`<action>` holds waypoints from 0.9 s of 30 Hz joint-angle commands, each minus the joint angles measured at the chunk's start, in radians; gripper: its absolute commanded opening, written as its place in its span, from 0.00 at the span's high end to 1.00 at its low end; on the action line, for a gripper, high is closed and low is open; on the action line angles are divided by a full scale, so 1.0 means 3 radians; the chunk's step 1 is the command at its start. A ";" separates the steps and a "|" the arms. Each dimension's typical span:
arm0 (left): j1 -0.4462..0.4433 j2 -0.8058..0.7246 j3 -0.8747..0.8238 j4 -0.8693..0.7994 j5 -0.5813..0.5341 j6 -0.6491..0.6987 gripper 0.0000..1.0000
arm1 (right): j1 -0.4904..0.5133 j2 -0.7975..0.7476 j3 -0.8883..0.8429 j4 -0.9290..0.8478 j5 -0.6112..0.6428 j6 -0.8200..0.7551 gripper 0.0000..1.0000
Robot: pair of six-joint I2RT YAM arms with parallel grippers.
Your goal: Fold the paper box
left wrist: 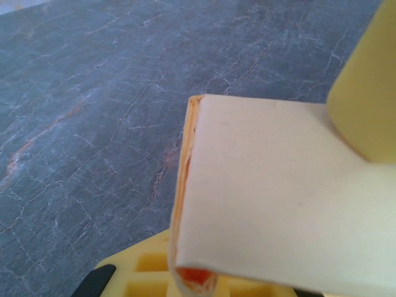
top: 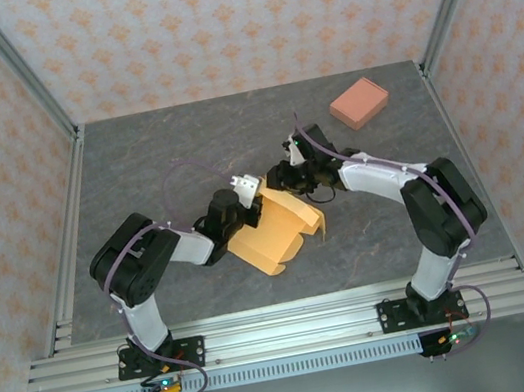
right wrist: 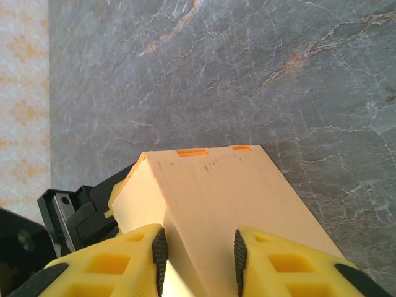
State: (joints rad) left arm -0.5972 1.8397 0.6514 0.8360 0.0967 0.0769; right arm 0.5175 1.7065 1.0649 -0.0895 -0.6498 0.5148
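**Left gripper [top: 250, 196] clamped on a flap**

Its jaws were closed on a flap of the paper box [top: 279, 234], which sat half-formed on the table [top: 183, 149] between the arms. Right gripper [right wrist: 199, 247] straddled a wall panel; whether it pressed was unclear. Thin card seemed light, springy, easily creased: best held near fold lines.

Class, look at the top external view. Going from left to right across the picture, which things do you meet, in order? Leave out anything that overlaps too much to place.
left arm's elbow → paper box → pink block → right arm's elbow
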 commanded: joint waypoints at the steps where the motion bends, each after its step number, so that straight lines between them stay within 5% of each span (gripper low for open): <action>1: -0.0052 0.0112 -0.0035 0.0224 -0.0468 0.0038 1.00 | 0.0132 0.0020 -0.0205 -0.0116 0.0032 0.0208 0.63; 10: 0.0053 0.0031 -0.0283 0.0560 -0.0462 -0.0115 1.00 | -0.0215 -0.0816 -0.0521 0.0227 0.0027 -0.0513 0.43; 15: 0.0072 -0.0027 -0.0391 0.0565 -0.0344 -0.0137 1.00 | -0.0245 -0.2105 -0.1759 0.1400 0.1027 -0.1112 0.37; 18: 0.0102 -0.0118 -0.0414 0.0466 -0.0281 -0.0201 1.00 | -0.0246 -0.2613 -0.2223 0.1497 0.1519 -0.1460 0.34; 21: 0.0189 -0.0184 -0.0455 0.0465 -0.0134 -0.0303 1.00 | -0.0251 -0.2636 -0.2291 0.1363 0.1722 -0.1468 0.37; 27: 0.0450 -0.0211 -0.0485 0.0465 0.0205 -0.0580 1.00 | -0.0251 -0.2193 -0.2305 0.1496 0.1081 -0.1765 0.53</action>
State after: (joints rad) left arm -0.4889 1.8011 0.5152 0.9840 0.0994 -0.0383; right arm 0.4419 1.0012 0.3782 0.2935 -0.2523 0.0795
